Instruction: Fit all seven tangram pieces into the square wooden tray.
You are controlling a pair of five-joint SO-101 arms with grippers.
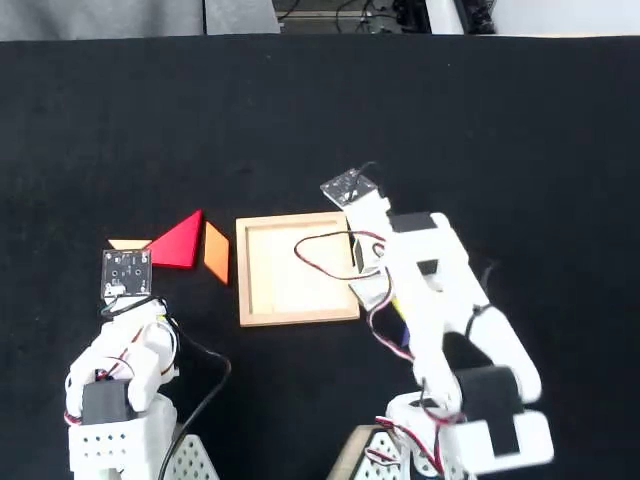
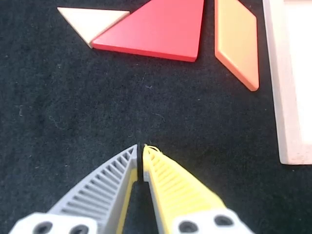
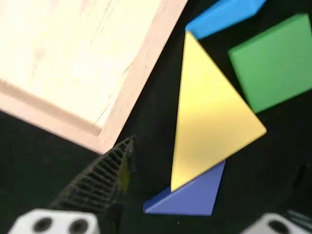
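The square wooden tray lies mid-table with nothing in it. To its left are an orange parallelogram, a red triangle and a cream triangle, close together. My left gripper is shut and holds nothing, resting on the cloth short of those pieces. By the tray's right edge lie a yellow triangle, a dark blue triangle, a green square and a light blue piece. My right gripper hangs open over the yellow triangle, its black finger near the tray corner.
Black cloth covers the whole table. The right arm hides the pieces on the tray's right side in the high view. The left arm stands at the front left. Open cloth stretches behind the tray.
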